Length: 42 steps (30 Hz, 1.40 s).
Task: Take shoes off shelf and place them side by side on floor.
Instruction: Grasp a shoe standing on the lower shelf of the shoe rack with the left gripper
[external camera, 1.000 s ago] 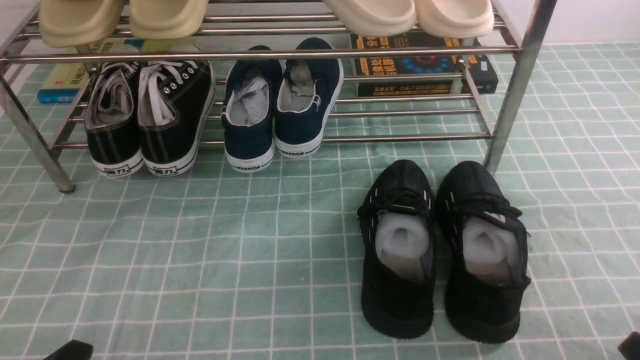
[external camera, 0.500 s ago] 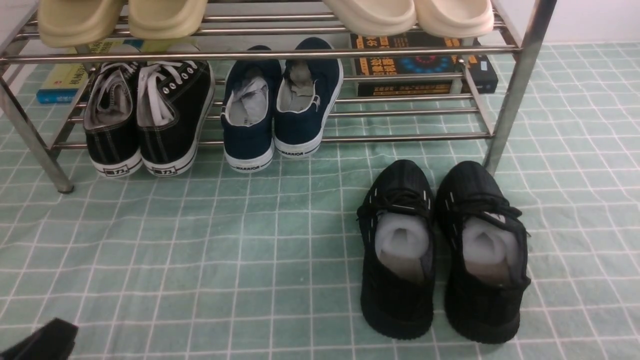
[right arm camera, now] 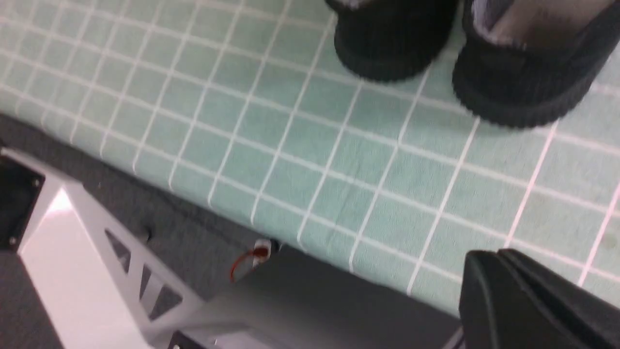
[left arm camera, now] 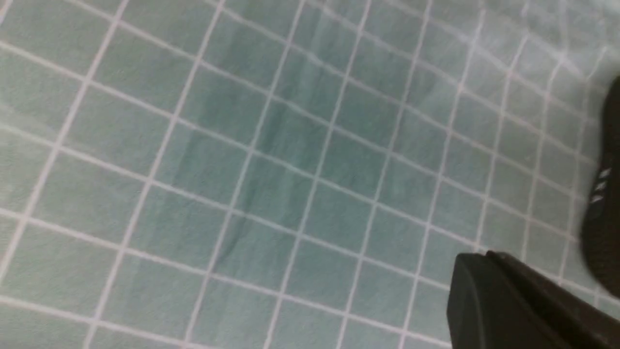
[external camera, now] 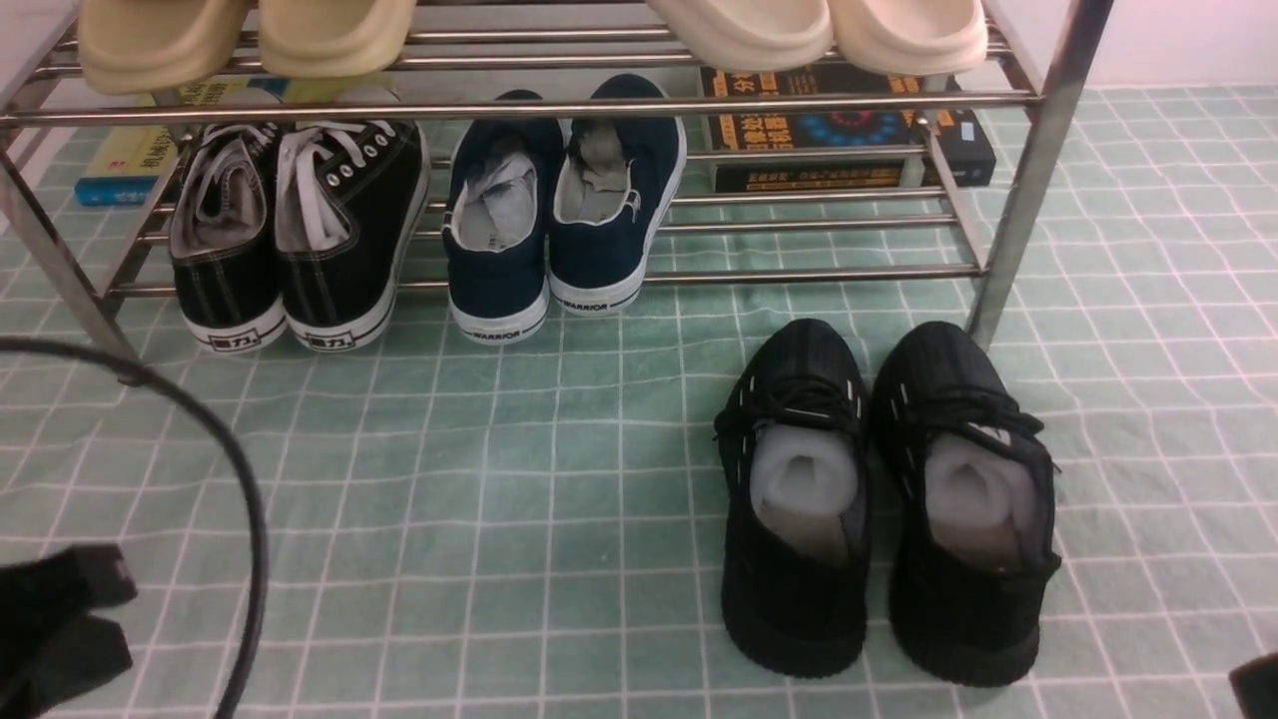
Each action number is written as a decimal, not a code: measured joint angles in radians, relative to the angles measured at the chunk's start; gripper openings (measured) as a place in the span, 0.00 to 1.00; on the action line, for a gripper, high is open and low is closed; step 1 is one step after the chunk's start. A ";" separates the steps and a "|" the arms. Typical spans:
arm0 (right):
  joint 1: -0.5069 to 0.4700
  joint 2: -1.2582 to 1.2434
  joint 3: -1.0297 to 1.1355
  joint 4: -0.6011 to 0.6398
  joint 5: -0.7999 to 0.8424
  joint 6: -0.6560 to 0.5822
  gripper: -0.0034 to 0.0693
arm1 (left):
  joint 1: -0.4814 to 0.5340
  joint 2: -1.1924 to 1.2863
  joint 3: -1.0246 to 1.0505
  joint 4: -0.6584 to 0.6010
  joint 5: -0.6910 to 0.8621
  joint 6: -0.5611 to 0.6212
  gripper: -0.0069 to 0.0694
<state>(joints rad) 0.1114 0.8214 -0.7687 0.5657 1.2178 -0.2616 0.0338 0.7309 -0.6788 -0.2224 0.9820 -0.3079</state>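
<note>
The navy slip-ons sit on the lower tier of the metal shelf, upper centre of the front view. Left jaws and right jaws are each together, holding nothing.

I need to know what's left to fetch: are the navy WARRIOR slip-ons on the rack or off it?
On it: the navy WARRIOR slip-ons rest on the lower bars of the metal rack.
</note>
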 joint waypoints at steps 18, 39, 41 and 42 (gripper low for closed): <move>0.176 0.148 -0.006 0.011 -0.024 -0.017 0.09 | -0.123 0.646 -0.547 -0.229 -0.012 0.180 0.69; 0.264 0.148 -0.006 -0.045 -0.024 -0.017 0.13 | -0.245 1.137 -0.876 0.023 -0.290 -0.041 0.71; 0.264 0.148 -0.006 -0.046 -0.025 -0.017 0.14 | -0.245 1.152 -0.876 0.023 -0.321 -0.041 0.71; 0.264 0.148 -0.006 -0.046 -0.027 -0.017 0.14 | -0.245 1.158 -0.876 0.023 -0.332 -0.042 0.71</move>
<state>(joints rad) 0.3752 0.9694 -0.7745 0.5194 1.1905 -0.2790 -0.2109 1.8892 -1.5543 -0.1996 0.6500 -0.3494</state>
